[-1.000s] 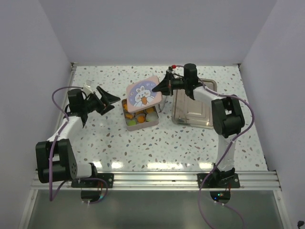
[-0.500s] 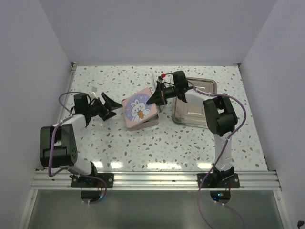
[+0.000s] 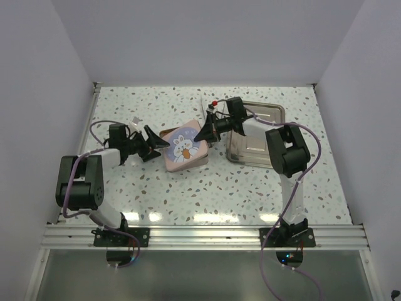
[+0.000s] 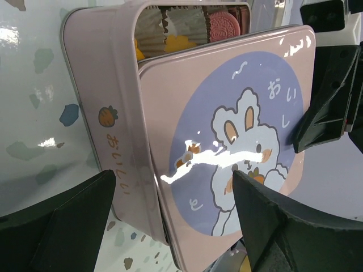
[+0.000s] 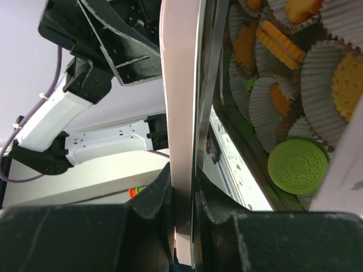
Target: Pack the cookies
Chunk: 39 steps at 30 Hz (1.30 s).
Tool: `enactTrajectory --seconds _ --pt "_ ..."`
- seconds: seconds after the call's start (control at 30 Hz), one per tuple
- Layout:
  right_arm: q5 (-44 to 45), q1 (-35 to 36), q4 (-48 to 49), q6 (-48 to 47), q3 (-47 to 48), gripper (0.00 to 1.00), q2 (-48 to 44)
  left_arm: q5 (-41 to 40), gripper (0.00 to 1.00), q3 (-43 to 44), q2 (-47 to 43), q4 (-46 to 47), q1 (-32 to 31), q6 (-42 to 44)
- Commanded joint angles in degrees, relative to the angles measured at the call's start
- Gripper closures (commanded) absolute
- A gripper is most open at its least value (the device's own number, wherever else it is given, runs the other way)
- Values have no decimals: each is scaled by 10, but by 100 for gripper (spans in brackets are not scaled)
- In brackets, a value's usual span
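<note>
The pink tin point(image 3: 188, 164) stands mid-table with its bunny lid point(image 3: 183, 144) lying slanted over it. My right gripper point(image 3: 204, 132) is shut on the lid's right edge; in the right wrist view the lid's rim point(image 5: 180, 113) sits pinched in my right gripper point(image 5: 184, 198). Under it show cookies in white paper cups: a green cookie point(image 5: 298, 165), an orange one point(image 5: 278, 37), a yellow one point(image 5: 347, 85). My left gripper point(image 3: 158, 143) is open at the tin's left side. In the left wrist view my left gripper point(image 4: 176, 221) straddles the tin wall point(image 4: 96, 85) and lid point(image 4: 238, 130); a pink cookie point(image 4: 222, 24) shows in the gap.
A shallow metal tray point(image 3: 270, 114) lies to the right of the tin, under my right arm. The left arm point(image 5: 102, 34) shows beyond the lid in the right wrist view. White walls close the table at the back and sides.
My right gripper has brought the lid down and left over the tin, covering most of the cookies. My left gripper has moved right, up to the tin's left side.
</note>
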Motion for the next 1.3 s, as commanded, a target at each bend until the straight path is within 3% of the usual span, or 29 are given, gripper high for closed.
enactTrajectory --seconds 0.0,0.1,0.13,0.2,0.43,0.67,0.83,0.97,1.27 --pt "9 0 -48 -61 6 98 12 -6 11 25 10 25 -3 19" --pt "20 0 -135 -128 32 82 23 -9 11 29 11 23 -3 22" --pt "25 0 -178 -143 45 68 28 -10 12 29 13 21 -4 23" --pt "33 -2 -210 -176 53 53 35 -10 11 31 15 19 -4 24" --pt "69 -18 -316 -245 97 36 37 -10 12 36 23 18 -4 26" --pt "133 -27 -494 -336 157 34 41 -11 12 39 25 17 -4 26" --pt "155 -27 -505 -342 144 35 37 -12 12 38 30 17 -4 26" --pt "154 -26 -499 -344 129 46 33 -12 12 40 28 17 -4 27" --pt "144 -18 -491 -336 123 58 31 -12 13 40 26 15 -4 25"
